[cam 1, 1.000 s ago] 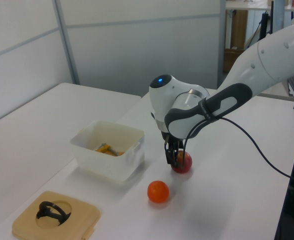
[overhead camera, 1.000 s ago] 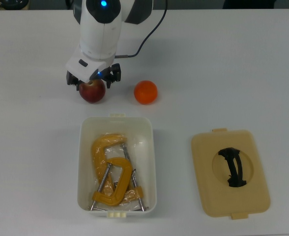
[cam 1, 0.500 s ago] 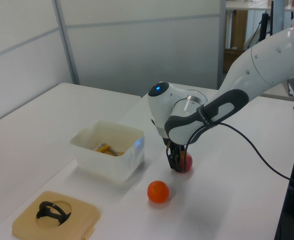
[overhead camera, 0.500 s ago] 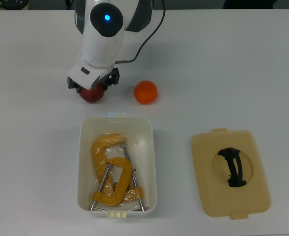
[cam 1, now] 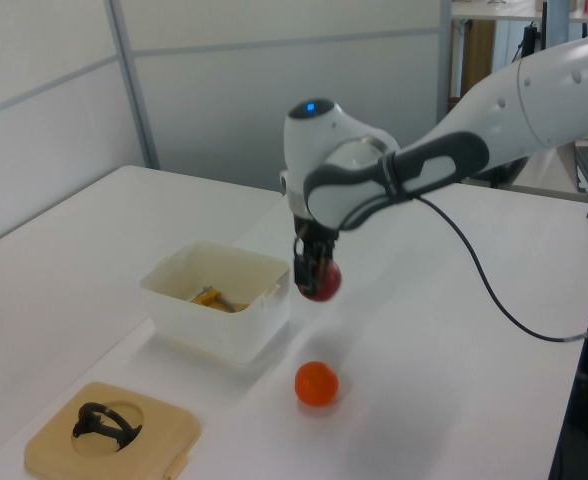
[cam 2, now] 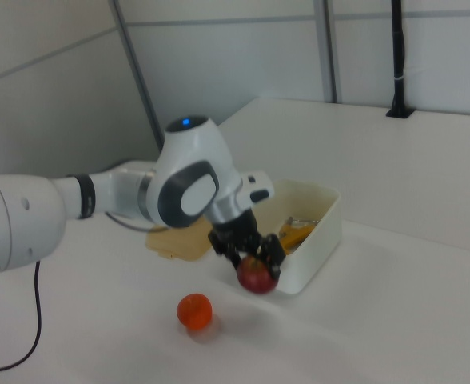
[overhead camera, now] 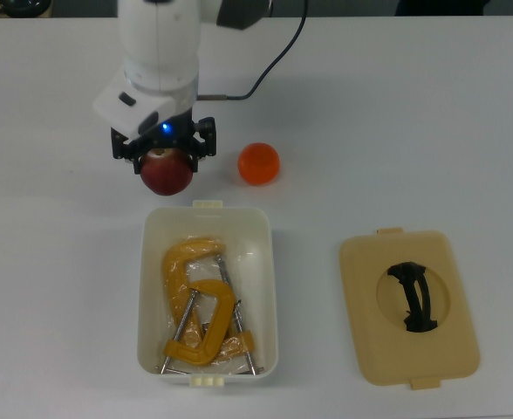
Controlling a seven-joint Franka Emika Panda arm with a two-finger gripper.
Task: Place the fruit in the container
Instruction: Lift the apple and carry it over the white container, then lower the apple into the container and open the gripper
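Note:
A red apple (overhead camera: pixel 167 173) (cam 1: pixel 321 281) (cam 2: pixel 256 276) hangs in the air, with my gripper (overhead camera: pixel 163 157) (cam 1: pixel 316 270) (cam 2: pixel 249 258) shut on it. It is clear of the table, beside the short end of the white container (overhead camera: pixel 149 288) (cam 1: pixel 170 300) (cam 2: pixel 323 232), which holds yellow C-clamps (overhead camera: pixel 199 305). The orange fruit (overhead camera: pixel 259 163) (cam 1: pixel 316 383) (cam 2: pixel 194 311) rests on the table, to the right of the apple in the top view.
A flat beige lid (overhead camera: pixel 370 349) (cam 1: pixel 64 445) with a black handle (overhead camera: pixel 413 297) lies on the table at the top view's right of the container. The arm's black cable (overhead camera: pixel 274 65) trails across the table behind the gripper.
The gripper has closed on the apple and lifted it off the table, carrying it up toward the container. The orange fruit has not moved.

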